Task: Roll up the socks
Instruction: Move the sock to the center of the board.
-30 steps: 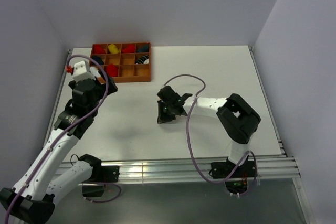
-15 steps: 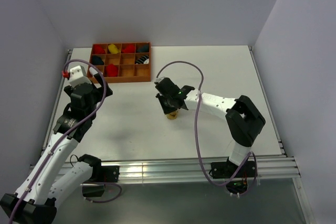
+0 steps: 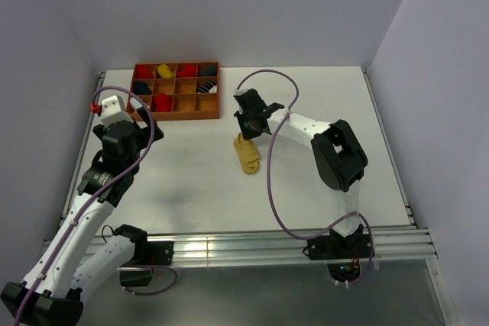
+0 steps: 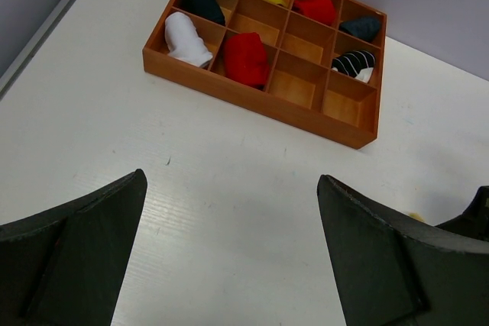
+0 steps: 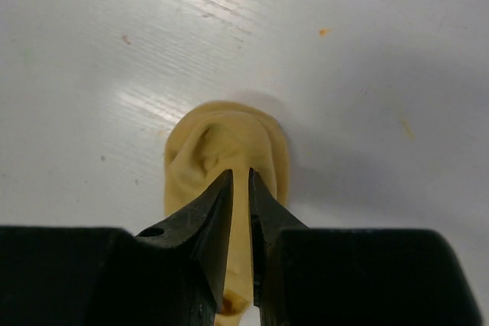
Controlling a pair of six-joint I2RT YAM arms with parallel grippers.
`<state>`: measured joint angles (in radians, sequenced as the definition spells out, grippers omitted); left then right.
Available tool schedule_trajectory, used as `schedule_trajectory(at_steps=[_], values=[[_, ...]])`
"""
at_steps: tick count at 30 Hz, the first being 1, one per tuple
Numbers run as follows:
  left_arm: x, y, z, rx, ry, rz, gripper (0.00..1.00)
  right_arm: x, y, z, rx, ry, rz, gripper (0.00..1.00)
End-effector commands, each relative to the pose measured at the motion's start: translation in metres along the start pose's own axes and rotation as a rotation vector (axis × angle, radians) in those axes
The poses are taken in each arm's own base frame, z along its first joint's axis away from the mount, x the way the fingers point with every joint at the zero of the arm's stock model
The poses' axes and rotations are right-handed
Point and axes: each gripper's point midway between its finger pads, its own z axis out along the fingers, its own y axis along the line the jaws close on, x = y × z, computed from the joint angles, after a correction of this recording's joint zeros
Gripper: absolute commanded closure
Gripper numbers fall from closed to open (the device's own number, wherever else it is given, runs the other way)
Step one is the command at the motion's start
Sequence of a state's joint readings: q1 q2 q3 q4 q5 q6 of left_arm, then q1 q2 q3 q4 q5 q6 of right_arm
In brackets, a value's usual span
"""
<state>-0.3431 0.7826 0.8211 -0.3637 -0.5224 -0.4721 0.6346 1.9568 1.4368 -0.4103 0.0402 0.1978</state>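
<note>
Tan-yellow sock [image 3: 246, 154] well inside table [image 3: 344, 89] edges

The tray [image 3: 191, 115] sits at the far left of the worktop [image 3: 328, 97], with rolled socks [image 4: 246, 59] in several compartments. One sock [image 3: 246, 155] lies mid-worktop, right of and nearer than the tray, its far end between the right fingers [image 5: 216, 208].

A brown wooden tray [image 3: 187, 116] of twelve compartments sits at the far left of the white surface [image 3: 328, 104]; a metal rail [image 3: 252, 248] edges the near side.
</note>
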Motion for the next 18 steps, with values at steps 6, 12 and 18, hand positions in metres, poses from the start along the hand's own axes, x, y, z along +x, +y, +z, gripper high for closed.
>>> schedule_trajectory(at_steps=[6,12,18], values=[[-0.001,-0.005,0.003,0.028,-0.001,-0.006,0.01,0.004,-0.028,0.02,0.071,-0.024,0.15,0.79],[-0.001,-0.005,0.003,0.036,-0.003,-0.013,0.01,0.044,-0.071,0.003,0.266,0.026,0.341,0.83],[0.0,-0.007,0.004,0.049,0.007,-0.017,0.01,0.062,-0.059,-0.034,0.205,0.03,0.453,0.82]])
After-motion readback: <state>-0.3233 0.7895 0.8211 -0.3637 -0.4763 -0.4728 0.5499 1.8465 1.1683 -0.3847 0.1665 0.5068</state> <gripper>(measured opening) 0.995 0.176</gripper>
